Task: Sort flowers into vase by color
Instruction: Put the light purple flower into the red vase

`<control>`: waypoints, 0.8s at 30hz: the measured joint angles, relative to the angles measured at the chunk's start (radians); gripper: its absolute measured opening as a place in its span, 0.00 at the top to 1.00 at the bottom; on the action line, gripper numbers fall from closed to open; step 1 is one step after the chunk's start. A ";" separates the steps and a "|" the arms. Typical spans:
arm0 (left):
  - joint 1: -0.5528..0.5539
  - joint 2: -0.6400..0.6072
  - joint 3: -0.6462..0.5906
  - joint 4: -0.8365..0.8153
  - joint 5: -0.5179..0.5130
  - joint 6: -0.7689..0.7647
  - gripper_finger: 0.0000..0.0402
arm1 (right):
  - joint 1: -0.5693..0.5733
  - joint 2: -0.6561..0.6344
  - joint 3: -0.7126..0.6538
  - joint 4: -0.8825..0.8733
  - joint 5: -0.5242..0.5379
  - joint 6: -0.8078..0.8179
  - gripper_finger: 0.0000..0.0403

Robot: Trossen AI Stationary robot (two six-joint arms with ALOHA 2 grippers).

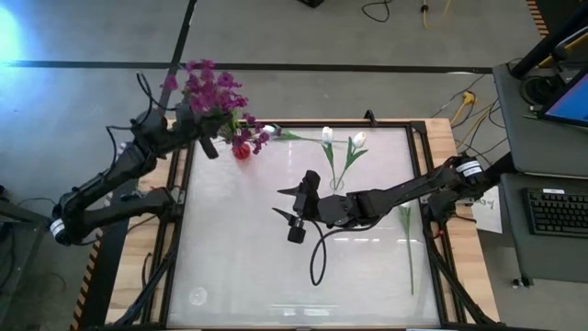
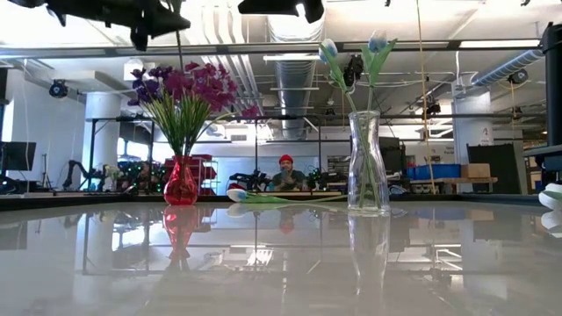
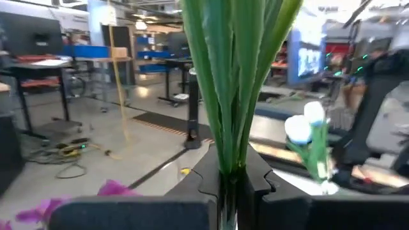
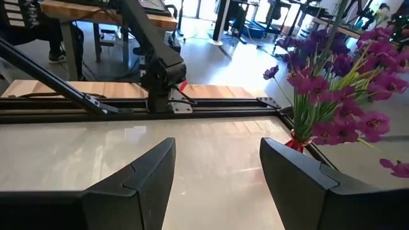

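- Left gripper (image 3: 225, 182) jaws closed on a green flower stem (image 3: 233, 83) above the red vase (image 1: 241, 149).
- Right gripper (image 4: 217, 172) jaws open, empty, mid-table near the clear vase (image 2: 368, 162).

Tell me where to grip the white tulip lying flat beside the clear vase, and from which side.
Grip the lying white tulip on its bare green stalk, past the leaves, away from the bud, coming straight down from above. It lies flat on the table between the red vase and the clear vase, so a top approach with fingers straddling the thin stalk probably suits best. The right gripper, open, hovers nearby.
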 joint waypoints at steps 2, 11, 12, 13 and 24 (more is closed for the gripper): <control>0.021 0.002 0.033 -0.026 0.006 0.005 1.00 | 0.000 0.000 0.000 -0.001 -0.001 0.001 0.45; 0.091 0.085 -0.006 -0.046 -0.022 0.076 1.00 | -0.001 0.005 0.000 0.002 0.000 0.001 0.45; 0.096 0.092 -0.030 -0.009 -0.022 0.075 1.00 | 0.000 0.007 0.000 0.001 0.000 0.001 0.45; 0.101 0.096 -0.053 0.036 -0.022 0.072 1.00 | 0.000 0.010 0.000 0.000 0.000 0.002 0.45; 0.122 0.096 -0.263 0.286 -0.027 0.030 1.00 | 0.000 0.022 0.000 -0.001 0.000 0.029 0.45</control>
